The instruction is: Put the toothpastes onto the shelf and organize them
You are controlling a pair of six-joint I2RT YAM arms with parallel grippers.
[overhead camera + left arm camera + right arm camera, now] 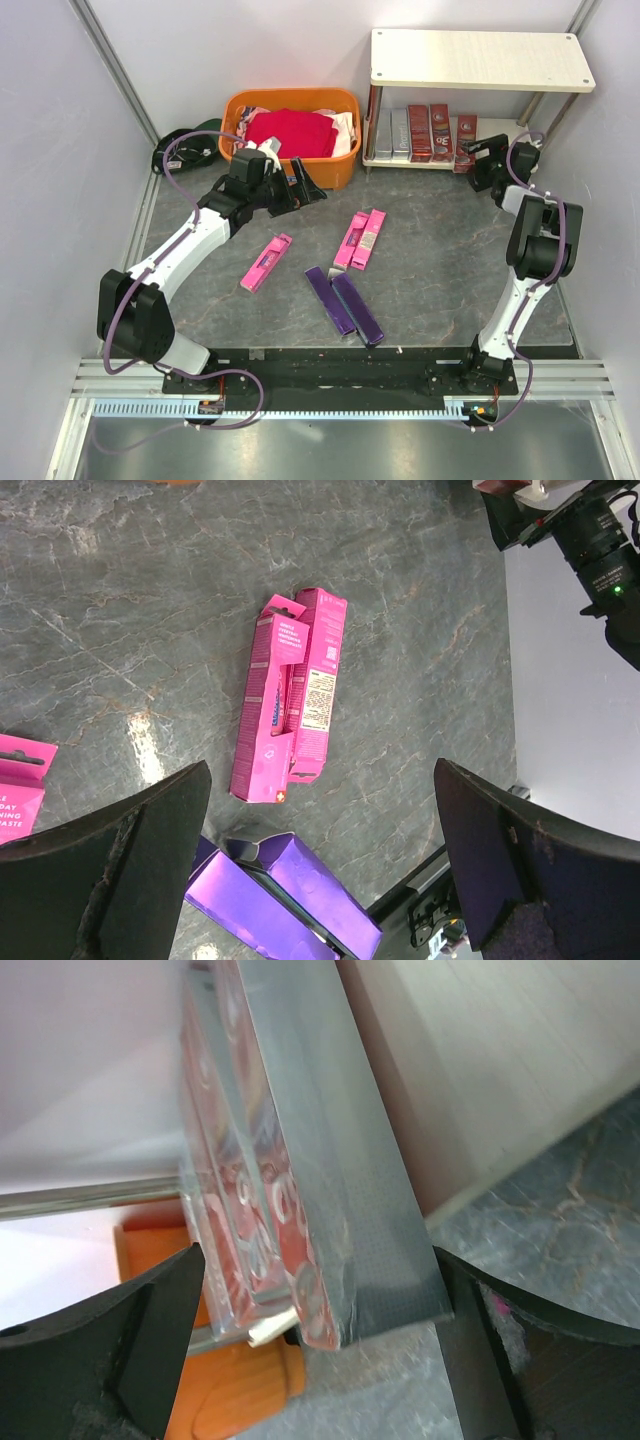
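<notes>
I judge a placement is finishing: my right end effector (484, 160) sits at the lower tier of the shelf (480, 60), jaws wide and gripping nothing, beside three dark red toothpastes (440, 132) and two silver-grey ones (392, 133). Next it must push the jutting rightmost red box back in line with that row, while the left end effector (308, 186), equally wide and empty, hovers near the pink pair (290, 695) lying on the tabletop (450, 270). The orange basket (340, 172) holds a red cloth (290, 132) and paler fabric, with no boxes that I can see.

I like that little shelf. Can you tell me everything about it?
The shelf stands upright at the table's far right: two pale, wood-looking boards on thin metal posts. Its lower board carries silver-grey boxes on the left, dark red boxes on the right, side by side. The open right gripper sits by its right end.
</notes>
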